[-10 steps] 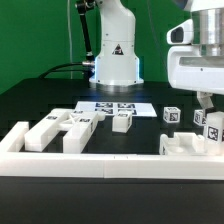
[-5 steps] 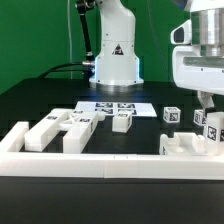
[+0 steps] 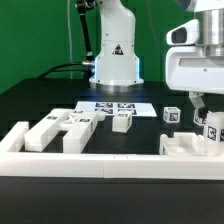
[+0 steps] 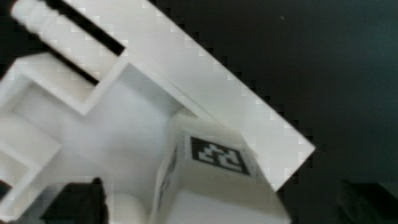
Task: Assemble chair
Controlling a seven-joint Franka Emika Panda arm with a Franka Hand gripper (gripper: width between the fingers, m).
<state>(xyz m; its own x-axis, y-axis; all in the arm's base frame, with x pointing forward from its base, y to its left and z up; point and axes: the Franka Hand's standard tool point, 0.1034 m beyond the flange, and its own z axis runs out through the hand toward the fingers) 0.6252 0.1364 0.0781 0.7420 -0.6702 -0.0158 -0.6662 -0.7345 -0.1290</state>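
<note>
At the exterior view's right, the gripper [image 3: 205, 104] hangs released, jaws apart, over a tagged chair part [image 3: 185, 143]; loose parts [image 3: 60, 128] lie lower left.

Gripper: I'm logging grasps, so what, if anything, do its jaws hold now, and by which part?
Nothing, it seems: the gripper has its jaws spread beside the upright tagged chair part, with a gap showing in the wrist view.

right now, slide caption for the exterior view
Gripper poised over chair parts at the exterior view's right, other parts loose on the table
</note>
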